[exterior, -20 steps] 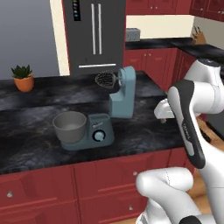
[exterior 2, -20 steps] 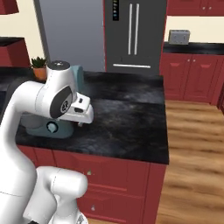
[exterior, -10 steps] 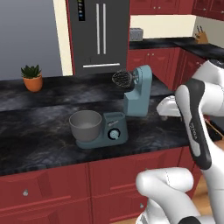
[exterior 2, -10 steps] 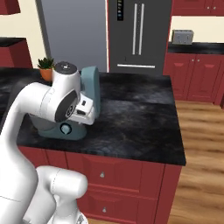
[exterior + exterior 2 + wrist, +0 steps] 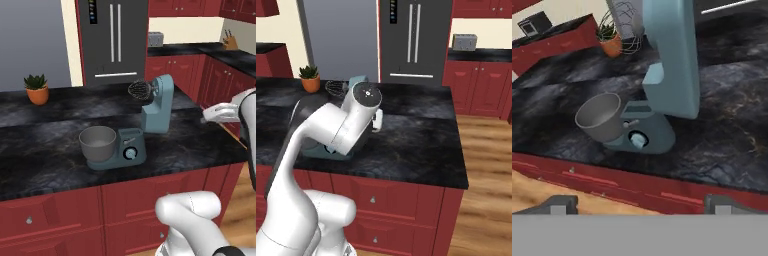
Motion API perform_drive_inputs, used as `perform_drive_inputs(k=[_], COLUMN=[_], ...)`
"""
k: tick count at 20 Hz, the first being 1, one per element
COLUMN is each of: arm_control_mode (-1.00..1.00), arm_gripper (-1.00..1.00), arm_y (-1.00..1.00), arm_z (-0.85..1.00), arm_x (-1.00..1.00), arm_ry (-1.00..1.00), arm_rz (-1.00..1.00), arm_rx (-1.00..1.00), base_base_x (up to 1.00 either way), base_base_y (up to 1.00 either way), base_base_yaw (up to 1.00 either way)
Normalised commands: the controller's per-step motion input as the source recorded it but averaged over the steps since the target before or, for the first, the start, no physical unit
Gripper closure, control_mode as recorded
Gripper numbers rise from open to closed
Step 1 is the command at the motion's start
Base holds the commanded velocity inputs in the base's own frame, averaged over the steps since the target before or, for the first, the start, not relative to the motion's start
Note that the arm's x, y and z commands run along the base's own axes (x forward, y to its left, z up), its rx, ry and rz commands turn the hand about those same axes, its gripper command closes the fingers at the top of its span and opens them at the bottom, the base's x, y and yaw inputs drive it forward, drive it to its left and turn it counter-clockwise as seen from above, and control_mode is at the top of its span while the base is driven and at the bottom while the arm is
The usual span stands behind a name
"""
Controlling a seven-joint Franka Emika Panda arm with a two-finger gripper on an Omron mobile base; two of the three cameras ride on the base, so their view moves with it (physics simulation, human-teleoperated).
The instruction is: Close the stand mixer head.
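Note:
The teal stand mixer stands on the dark counter with its head (image 5: 159,102) tipped up and back, the wire whisk (image 5: 140,90) pointing out to the left. Its grey bowl (image 5: 97,141) sits on the base below. In the hand view the stand mixer head (image 5: 672,55) rises upright above the bowl (image 5: 601,116) and the base dial (image 5: 638,140). My gripper (image 5: 641,205) is open, its fingertips (image 5: 562,204) wide apart with nothing between them. The gripper (image 5: 209,115) hangs to the right of the mixer, apart from it. My arm hides most of the mixer in the right base view, where the head's top (image 5: 358,81) peeks out.
A potted plant (image 5: 36,89) stands at the counter's back left. Behind are a dark fridge (image 5: 112,40), a toaster (image 5: 156,39) and a knife block (image 5: 230,40). The counter's front edge (image 5: 637,172) runs over red cabinets, and wooden floor (image 5: 486,165) lies to the right.
The whole scene has shifted in both base views, so the camera moved with the base. The mixer head stays raised. My hand stays right of the mixer.

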Motion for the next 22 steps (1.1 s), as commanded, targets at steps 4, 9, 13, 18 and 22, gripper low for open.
perform_drive_inputs(k=[4,9,13,18,22], arm_control_mode=[-1.0,-1.0,-1.0,-1.0,-1.0], arm_gripper=[-1.0,-1.0,-1.0,-1.0,-1.0], arm_y=[-0.22,-0.03,0.0,0.01,0.33], arm_z=[0.18,0.12,0.09,0.12,0.0], arm_x=[0.38,0.6,0.73,0.67,0.36], arm_ry=[-0.45,-0.39,-0.3,-0.27,-0.27], arm_rz=[0.39,0.41,0.38,0.38,0.32], arm_rx=[0.09,0.04,0.04,0.0,-0.08], base_base_x=[0.0,0.0,0.0,0.0,0.0], base_base_y=[0.0,0.0,0.0,0.0,0.0], base_base_yaw=[0.0,0.0,0.0,0.0,0.0])
